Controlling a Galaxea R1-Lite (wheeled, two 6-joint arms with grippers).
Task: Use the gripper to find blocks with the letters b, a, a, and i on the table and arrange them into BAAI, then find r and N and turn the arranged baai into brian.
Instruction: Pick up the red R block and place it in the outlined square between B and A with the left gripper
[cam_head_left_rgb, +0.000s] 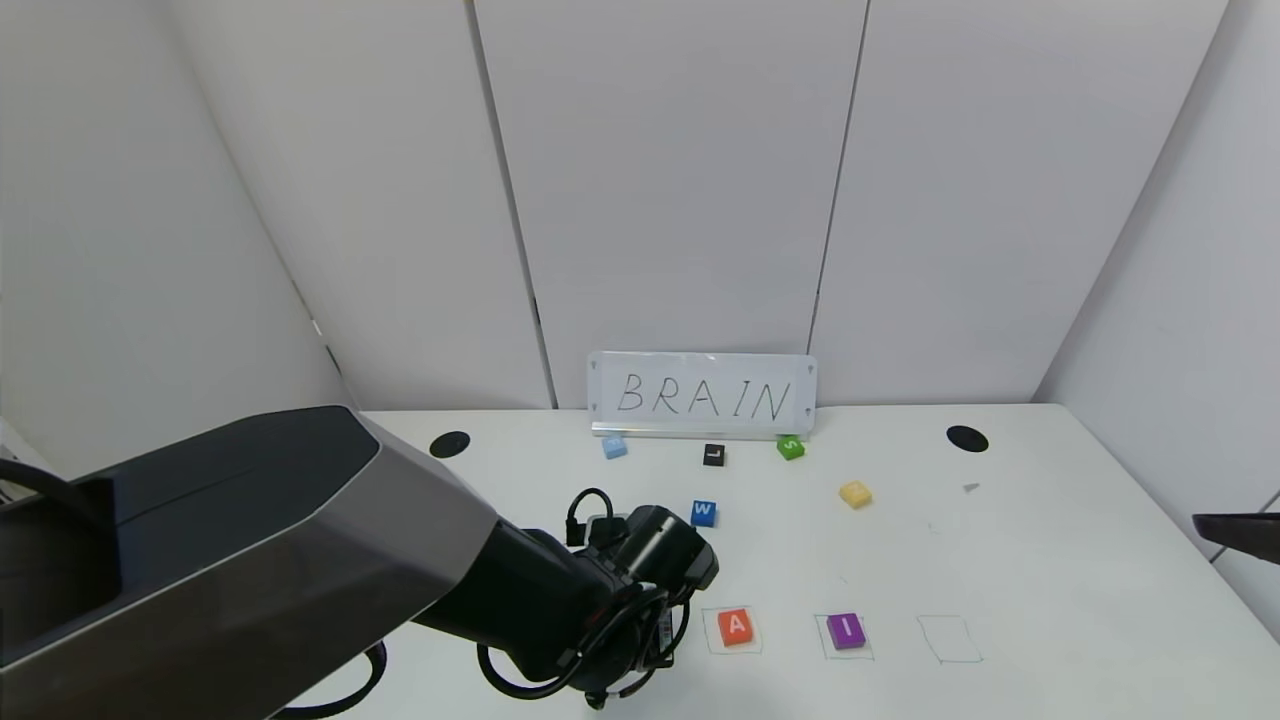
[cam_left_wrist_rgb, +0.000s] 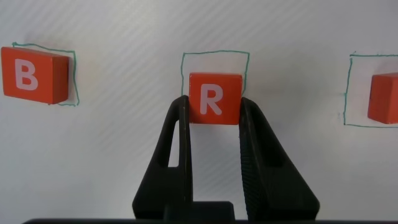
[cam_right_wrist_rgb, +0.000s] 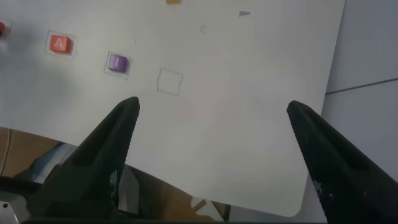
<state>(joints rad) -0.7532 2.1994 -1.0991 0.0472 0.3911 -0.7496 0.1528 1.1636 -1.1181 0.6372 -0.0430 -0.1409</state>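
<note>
In the left wrist view my left gripper is shut on the orange-red R block, one finger on each side. It holds the block at the near edge of a pen-drawn square on the table. The orange-red B block lies in the neighbouring square. An orange-red block lies in the square on the other side, its letter cut off. In the head view the left arm hides R and B. To its right lie the A block, the purple I block and an empty square. The yellow N block lies farther back.
A BRAIN sign stands at the back wall. In front of it lie a light-blue block, a black L block, a green S block and a blue W block. My right gripper is open, parked high above the table.
</note>
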